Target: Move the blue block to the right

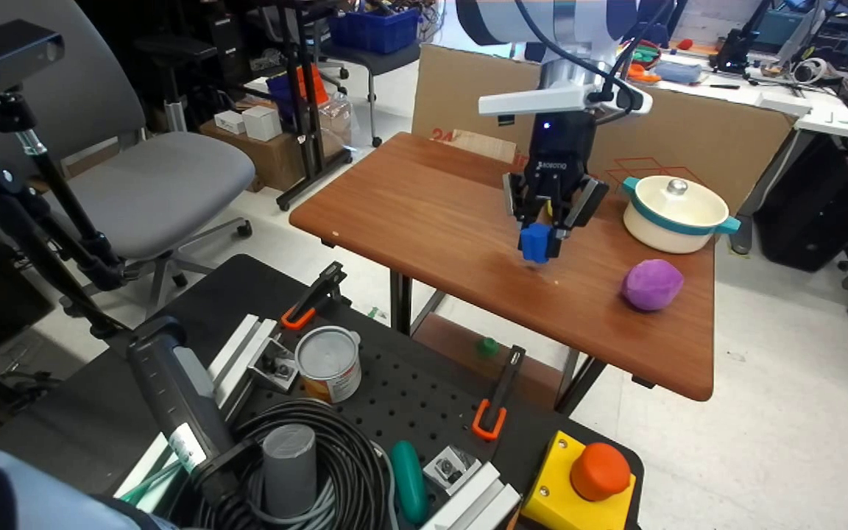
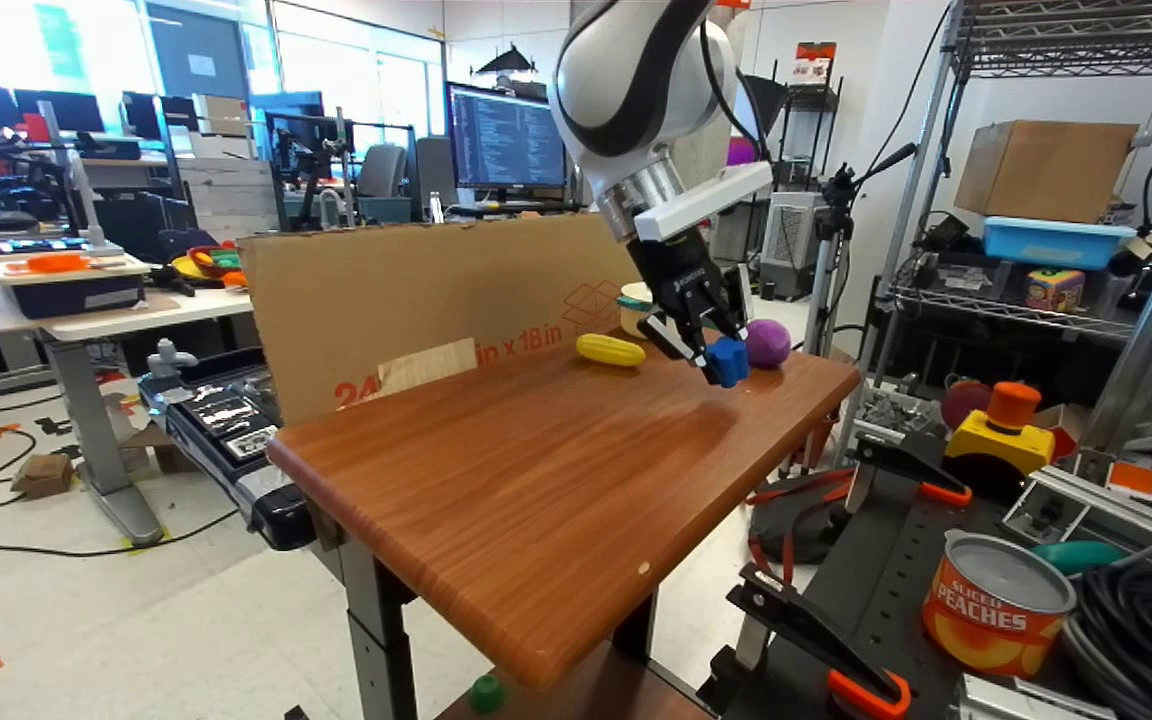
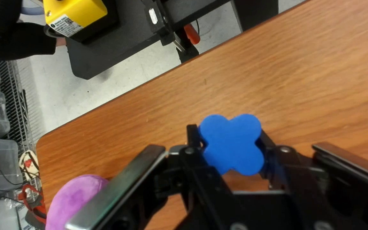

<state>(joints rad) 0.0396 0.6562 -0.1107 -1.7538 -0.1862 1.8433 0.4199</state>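
The blue block (image 1: 536, 244) is between the fingers of my gripper (image 1: 541, 237) in both exterior views. It looks held a little above the brown wooden table (image 1: 409, 191), with a dark shadow or reflection below it in an exterior view (image 2: 729, 361). In the wrist view the blue block (image 3: 232, 143) shows a flat face with rounded lobes. A finger of the gripper (image 3: 229, 145) presses on each side of it. The fingers hide parts of its sides.
A purple ball (image 1: 652, 284) and a lidded cream pot (image 1: 670, 221) with teal handles stand on the table near the gripper. A yellow oblong object (image 2: 611, 350) lies behind the gripper. A cardboard sheet (image 2: 416, 290) stands along the table's back edge.
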